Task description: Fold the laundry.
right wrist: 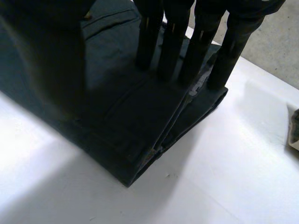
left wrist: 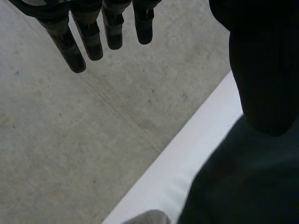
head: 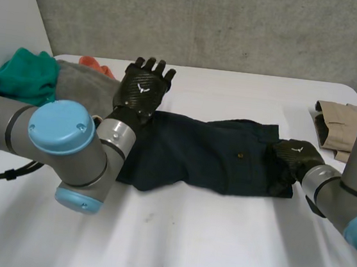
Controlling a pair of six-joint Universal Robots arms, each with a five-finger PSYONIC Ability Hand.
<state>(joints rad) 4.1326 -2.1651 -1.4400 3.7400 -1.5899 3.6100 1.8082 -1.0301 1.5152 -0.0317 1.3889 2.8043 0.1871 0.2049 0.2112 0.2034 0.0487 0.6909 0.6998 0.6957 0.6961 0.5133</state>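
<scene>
navy garment (head: 208,153) stretched across mid-table, left hand (head: 143,91) above its left end, fingers straight, holding nothing, right hand (head: 297,157) with fingers bent down over its right folded edge, plenty of white table (head: 205,239) nearside

A dark navy garment (head: 208,156) lies folded flat and long across the middle of the table (head: 218,241). Its right end shows stacked layers, edges nearly even. A pile (head: 74,86) of green, grey and orange cloth lies crumpled at the far left, and a folded khaki piece (head: 344,120) at the far right.
</scene>
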